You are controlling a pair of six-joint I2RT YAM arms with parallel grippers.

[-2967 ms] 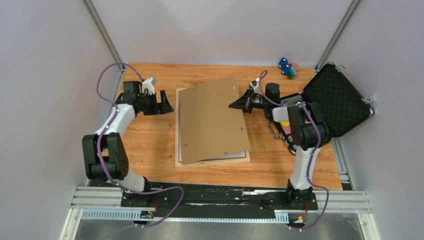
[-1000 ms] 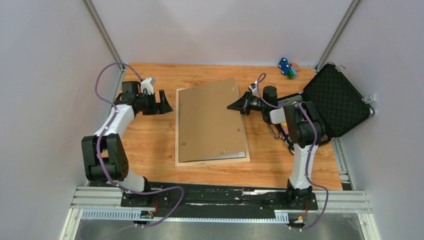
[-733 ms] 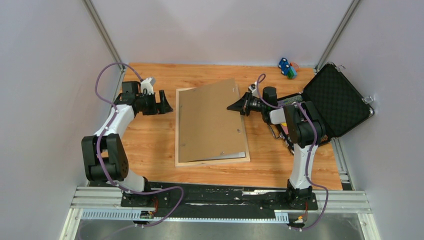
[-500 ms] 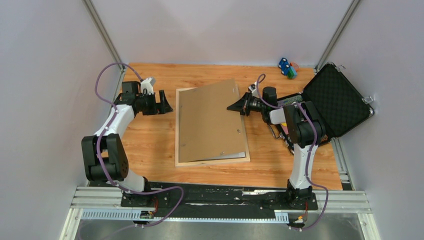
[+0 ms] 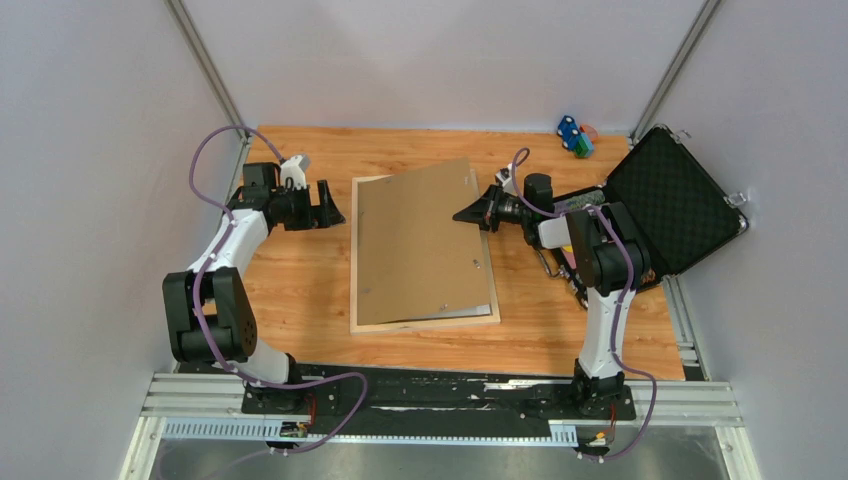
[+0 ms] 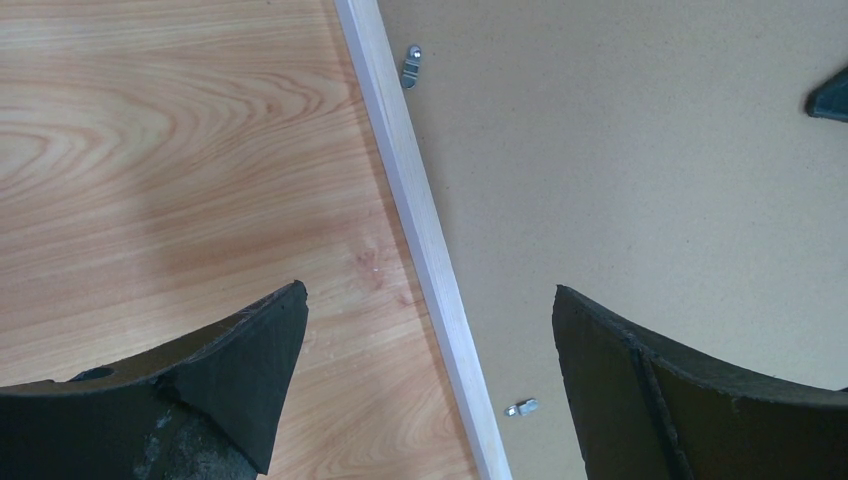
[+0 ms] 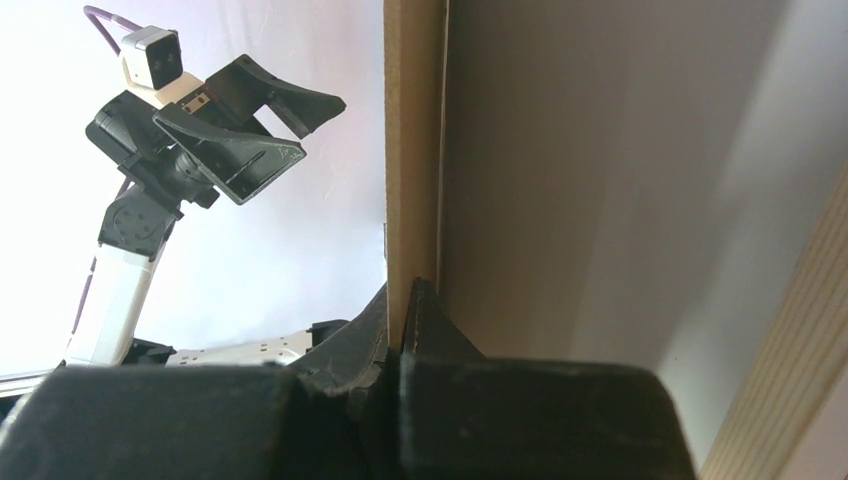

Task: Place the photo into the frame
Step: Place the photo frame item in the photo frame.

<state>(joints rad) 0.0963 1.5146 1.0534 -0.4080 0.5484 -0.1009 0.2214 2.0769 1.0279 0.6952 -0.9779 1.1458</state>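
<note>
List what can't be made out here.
- Photo: nowhere visible; in the top view the board covers the frame. The pale strip at its near edge could be print or pane.
- Case contents: top view, right arm blocks them.
- Small coloured items at the far edge: too small to identify.
- Right wrist view: board seen only edge-on; right tool clamps its edge.
</note>
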